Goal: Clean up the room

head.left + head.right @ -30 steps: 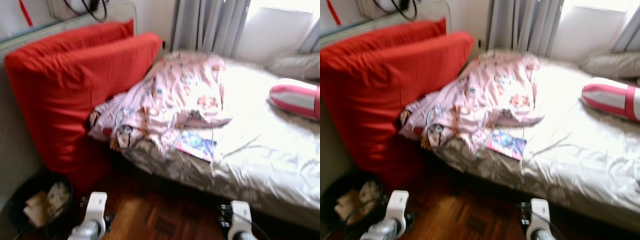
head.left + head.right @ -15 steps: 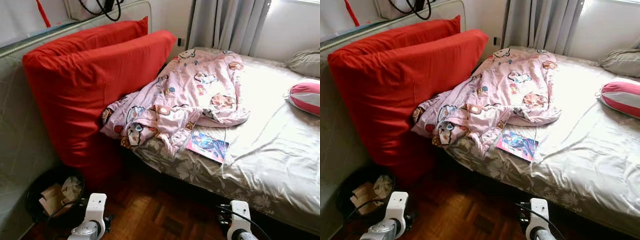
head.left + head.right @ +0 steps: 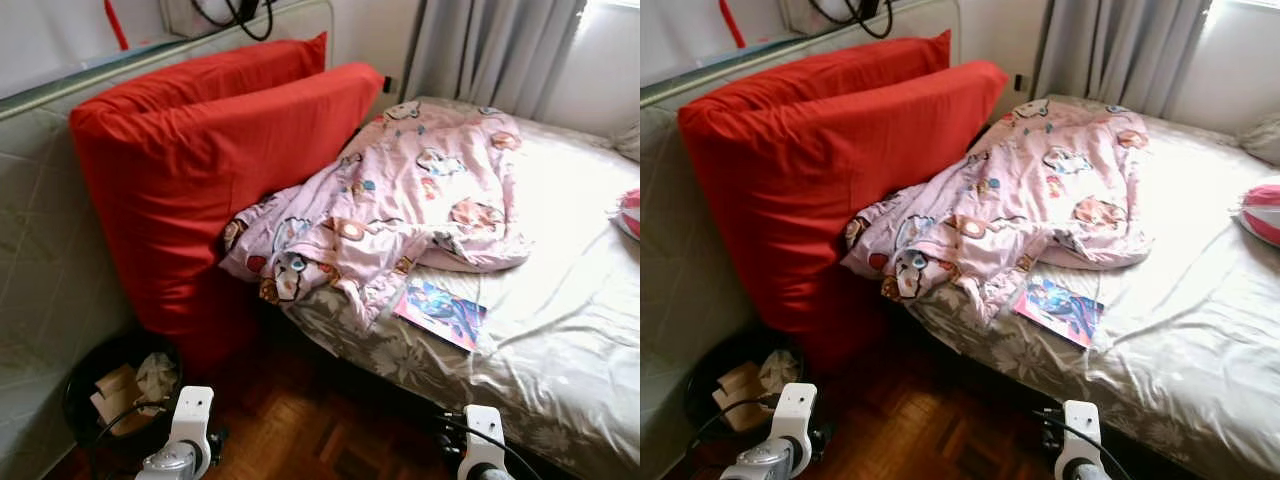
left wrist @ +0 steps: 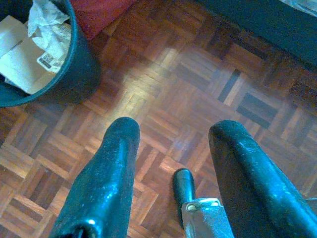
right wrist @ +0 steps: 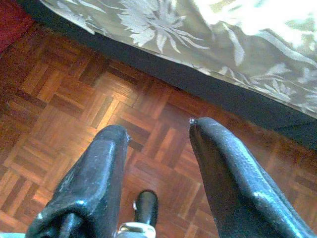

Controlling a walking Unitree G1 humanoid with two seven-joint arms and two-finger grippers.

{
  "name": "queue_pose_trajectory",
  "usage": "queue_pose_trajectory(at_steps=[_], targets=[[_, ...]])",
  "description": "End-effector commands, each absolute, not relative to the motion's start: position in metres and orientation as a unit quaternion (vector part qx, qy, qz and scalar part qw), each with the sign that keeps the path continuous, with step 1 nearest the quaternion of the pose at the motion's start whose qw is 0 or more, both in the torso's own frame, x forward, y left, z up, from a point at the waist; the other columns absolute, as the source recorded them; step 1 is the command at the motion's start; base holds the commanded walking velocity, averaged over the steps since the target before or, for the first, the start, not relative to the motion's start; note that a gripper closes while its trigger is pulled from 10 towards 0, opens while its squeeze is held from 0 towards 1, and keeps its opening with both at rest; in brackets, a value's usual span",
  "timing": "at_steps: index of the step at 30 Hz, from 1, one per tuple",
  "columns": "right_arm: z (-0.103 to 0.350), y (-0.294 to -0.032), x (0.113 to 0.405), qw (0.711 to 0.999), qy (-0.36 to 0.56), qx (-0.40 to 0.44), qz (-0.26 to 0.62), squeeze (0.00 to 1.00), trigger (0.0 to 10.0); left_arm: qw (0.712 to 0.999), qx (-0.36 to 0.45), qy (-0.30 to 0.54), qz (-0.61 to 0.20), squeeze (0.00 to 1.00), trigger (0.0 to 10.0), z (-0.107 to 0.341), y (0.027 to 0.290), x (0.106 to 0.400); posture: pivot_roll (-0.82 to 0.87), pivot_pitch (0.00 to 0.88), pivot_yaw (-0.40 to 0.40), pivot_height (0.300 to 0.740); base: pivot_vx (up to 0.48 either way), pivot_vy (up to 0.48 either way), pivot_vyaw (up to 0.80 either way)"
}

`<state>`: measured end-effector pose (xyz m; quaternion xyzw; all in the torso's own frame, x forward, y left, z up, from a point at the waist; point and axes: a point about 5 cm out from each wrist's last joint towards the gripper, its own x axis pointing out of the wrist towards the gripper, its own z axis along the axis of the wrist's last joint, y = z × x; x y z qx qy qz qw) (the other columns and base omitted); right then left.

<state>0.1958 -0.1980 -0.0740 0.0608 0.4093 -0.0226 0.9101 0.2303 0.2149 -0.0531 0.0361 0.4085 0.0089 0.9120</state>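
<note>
Left arm: white moulded wrist housing, rounded top, 2 small dark screw holes on its face; silver-grey cylindrical joint at 7 o'clock of it; thin black cable looping off at 9 o'clock.

Right arm: matching white housing, black cable crossing its face and trailing off at 4 o'clock.

Left gripper: 2 long glossy black fingers, scuffed; small black stub and silver bracket at base.

Right gripper: same build.
</note>
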Motion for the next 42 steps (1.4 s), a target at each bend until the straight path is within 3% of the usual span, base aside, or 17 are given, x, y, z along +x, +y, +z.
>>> queue_pose_trajectory(at_steps=[1,12,18,37,42], targets=[[-0.0747,-0.1990,0.1941,0.910,0.409,0.068,-0.028,0.00,10.0,0.909,0.030,0.416,0.011,0.00,10.0,-0.0557,0.2170,0.2256,0.04,0.000,-0.020,0.740,0.319,0.000,0.00],[-0.0744,-0.1994,0.1947,0.910,0.407,0.071,-0.035,0.00,10.0,0.909,0.031,0.415,0.012,0.00,10.0,-0.0551,0.2173,0.2264,0.04,0.000,-0.022,0.740,0.319,0.000,0.00],[-0.0742,-0.1991,0.1952,0.910,0.406,0.078,-0.038,0.00,10.0,0.909,0.031,0.415,0.011,0.00,10.0,-0.0547,0.2175,0.2270,0.04,0.000,-0.022,0.740,0.319,0.000,-0.77],[-0.0732,-0.1979,0.1966,0.913,0.397,0.086,-0.033,0.00,10.0,0.909,0.039,0.414,0.009,0.00,10.0,-0.0542,0.2181,0.2277,0.04,0.006,-0.022,0.740,0.312,0.000,0.00],[-0.0721,-0.1962,0.1965,0.920,0.379,0.098,-0.032,0.00,10.0,0.916,0.027,0.399,0.013,0.00,10.0,-0.0537,0.2182,0.2272,0.03,0.005,-0.019,0.740,0.000,0.000,0.00]])
